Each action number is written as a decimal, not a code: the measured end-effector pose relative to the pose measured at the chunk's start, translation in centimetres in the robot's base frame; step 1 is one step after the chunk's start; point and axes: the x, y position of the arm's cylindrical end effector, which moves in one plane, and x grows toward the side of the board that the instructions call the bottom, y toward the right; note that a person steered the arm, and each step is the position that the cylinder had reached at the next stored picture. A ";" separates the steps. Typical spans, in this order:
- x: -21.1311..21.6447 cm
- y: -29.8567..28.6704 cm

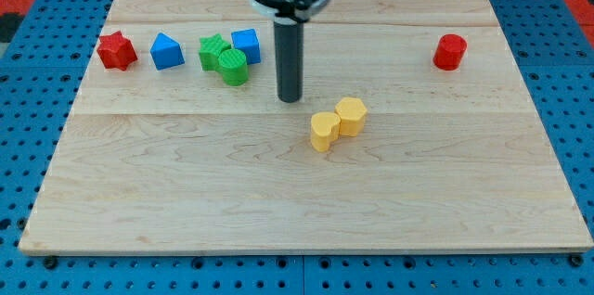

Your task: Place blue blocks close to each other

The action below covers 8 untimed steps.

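Note:
A blue triangular block lies at the view's upper left on the wooden board. A blue cube lies to its right, touching the green blocks. A green star block and a green cylinder sit between the two blue blocks. My tip rests on the board just right of the blue cube and the green cylinder, apart from both.
A red star block lies at the far left. A red cylinder lies at the upper right. Two yellow blocks touch each other below and right of my tip. The board sits on a blue pegboard surface.

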 end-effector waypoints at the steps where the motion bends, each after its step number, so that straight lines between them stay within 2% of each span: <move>1: -3.4 -3.3; 2: -7.3 -6.2; 5: -11.9 -7.6; 7: -12.3 -18.2; 8: -10.9 -17.7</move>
